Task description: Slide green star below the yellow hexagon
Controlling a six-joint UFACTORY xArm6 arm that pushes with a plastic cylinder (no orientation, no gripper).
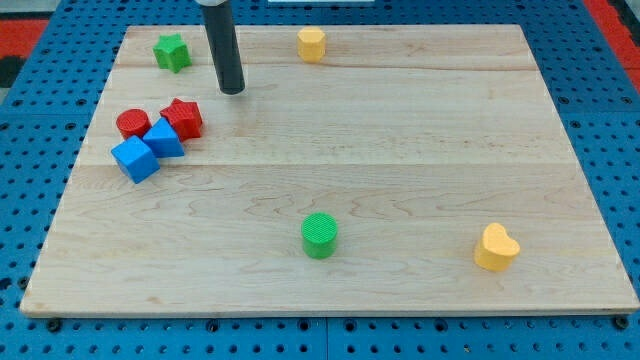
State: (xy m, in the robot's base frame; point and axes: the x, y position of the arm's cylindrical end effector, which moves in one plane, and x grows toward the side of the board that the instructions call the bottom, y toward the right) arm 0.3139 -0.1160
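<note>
In the camera view, taking the yellow hexagon at the board's top edge as my landmark: the green star sits well off to its left, at about the same height, so the slide is not yet done. My tip rests between them, nearer the star and slightly lower, touching neither; it is a bare rod, holding nothing. Far down-left of the hexagon cluster a red cylinder, a red star, a blue cube and a blue triangle. Well below it stand a green cylinder and, rightward, a yellow heart. The star must travel right and down.
</note>
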